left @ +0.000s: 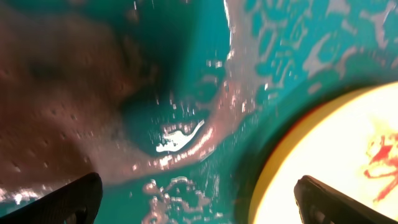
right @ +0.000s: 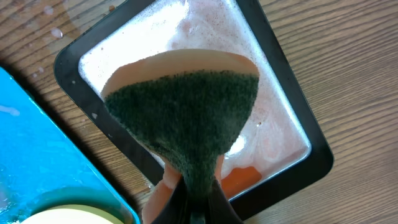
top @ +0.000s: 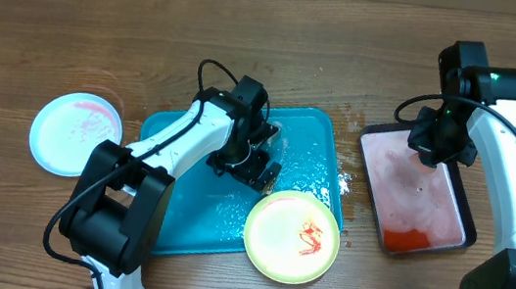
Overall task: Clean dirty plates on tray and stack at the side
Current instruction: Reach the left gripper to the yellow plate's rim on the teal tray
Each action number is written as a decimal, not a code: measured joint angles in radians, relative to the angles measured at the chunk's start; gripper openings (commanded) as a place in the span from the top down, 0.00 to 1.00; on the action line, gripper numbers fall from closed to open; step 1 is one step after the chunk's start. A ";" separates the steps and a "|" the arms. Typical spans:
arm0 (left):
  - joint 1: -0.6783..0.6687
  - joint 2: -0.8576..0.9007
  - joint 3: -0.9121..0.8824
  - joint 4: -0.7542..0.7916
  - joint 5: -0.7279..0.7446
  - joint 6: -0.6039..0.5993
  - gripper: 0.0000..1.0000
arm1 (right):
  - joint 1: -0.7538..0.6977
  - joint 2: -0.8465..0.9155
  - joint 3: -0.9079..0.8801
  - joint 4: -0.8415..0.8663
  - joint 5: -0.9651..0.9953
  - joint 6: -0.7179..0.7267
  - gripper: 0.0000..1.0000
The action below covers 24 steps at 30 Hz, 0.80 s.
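- The yellow-green plate (top: 292,236) lies flat at the near right corner of the turquoise tray (top: 198,228). It covers the rim there, and a red sauce squiggle shows on its right half.
- The tray floor is wet and glistening, with foamy streaks across it.
- Left gripper (top: 257,172) hangs low over the middle of the tray, just beyond that plate. In the wrist view its two fingertips (left: 74,199) sit at opposite edges, spread wide, with nothing between them.
- The light blue plate (top: 75,134) rests on the bare wood table (top: 55,31) to the tray's left, clear of the rim. Pink smears mark its face.
- Over on the right, the black-rimmed tray (top: 411,183) lies beside the turquoise one, with white flecks on the wood between them. Its inside is pinkish, and orange-red liquid pools at the near end.
- Right gripper (top: 438,147) hovers over the far part of that tray, clamped tight on a sponge (right: 186,118). The green scouring face fans out toward the camera.
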 measured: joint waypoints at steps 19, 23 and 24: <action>0.000 0.000 0.000 -0.012 0.043 -0.013 0.00 | 0.000 0.000 0.000 -0.006 -0.003 0.000 0.96; 0.000 0.000 0.000 -0.008 0.054 -0.012 0.00 | 0.000 0.000 0.000 -0.006 -0.004 0.000 0.96; 0.000 0.000 0.000 -0.001 0.055 -0.012 0.01 | 0.000 0.000 0.000 -0.006 -0.004 0.000 0.96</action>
